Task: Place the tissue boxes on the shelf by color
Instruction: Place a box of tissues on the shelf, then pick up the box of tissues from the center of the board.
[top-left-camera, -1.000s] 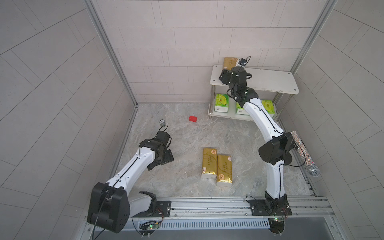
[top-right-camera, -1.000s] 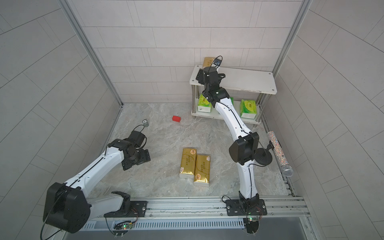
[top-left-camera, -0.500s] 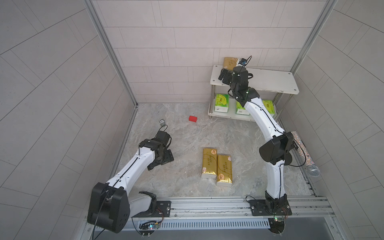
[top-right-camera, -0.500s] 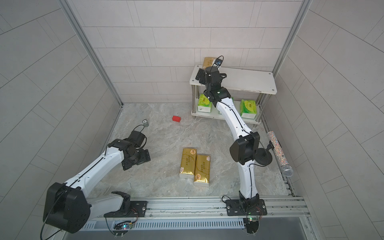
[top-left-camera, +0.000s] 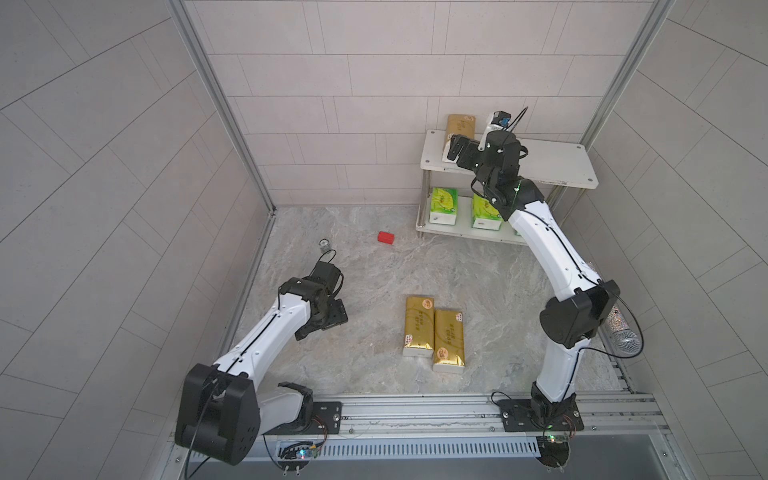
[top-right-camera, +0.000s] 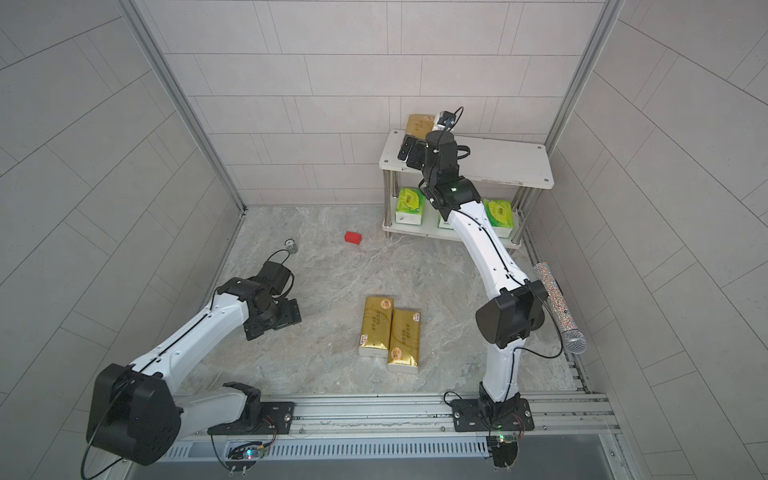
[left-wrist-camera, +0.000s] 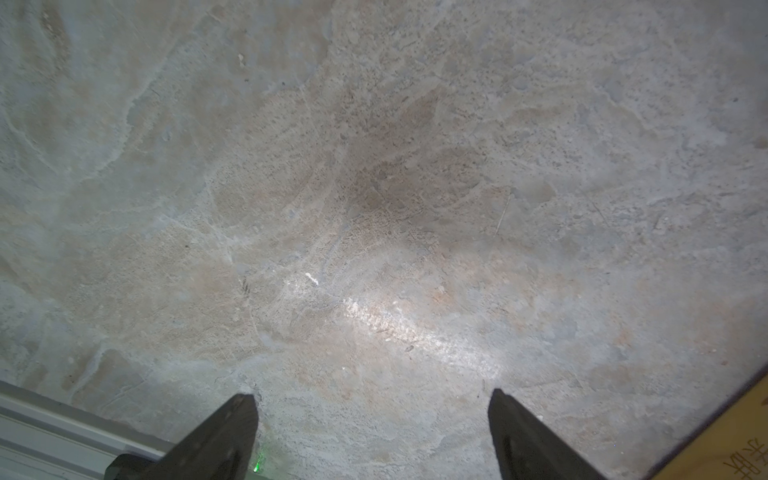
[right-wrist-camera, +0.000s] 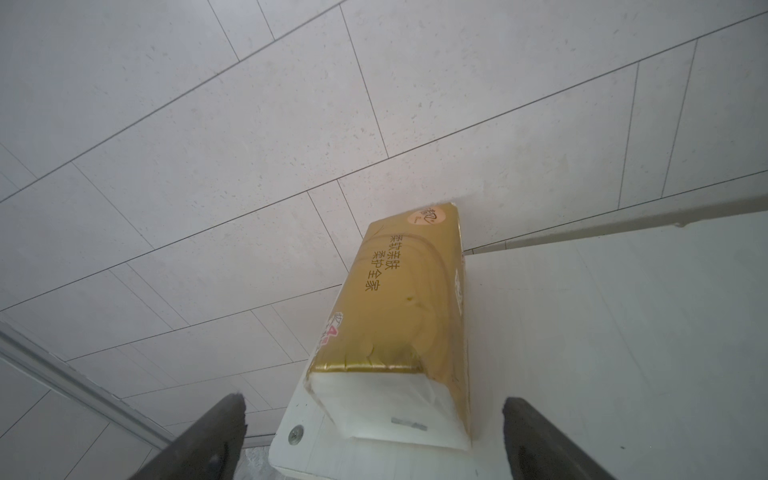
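Gold tissue pack (top-left-camera: 459, 124) lies on the shelf (top-left-camera: 573, 166) top board, at the end nearer the red block (top-left-camera: 385, 237), its white end ungripped between the wide-open jaws of the right gripper (top-left-camera: 456, 150). Three green packs (top-right-camera: 409, 203) sit on the lower board, the right arm crossing before them. Two gold packs (top-left-camera: 419, 326) touch on the tabletop (top-left-camera: 478, 282); the left gripper (left-wrist-camera: 370, 399) gapes empty near them.

Right arm (top-left-camera: 540, 237) partly covers the middle green pack (top-left-camera: 482, 216) — frame edge crops a gold pack (left-wrist-camera: 731, 446).
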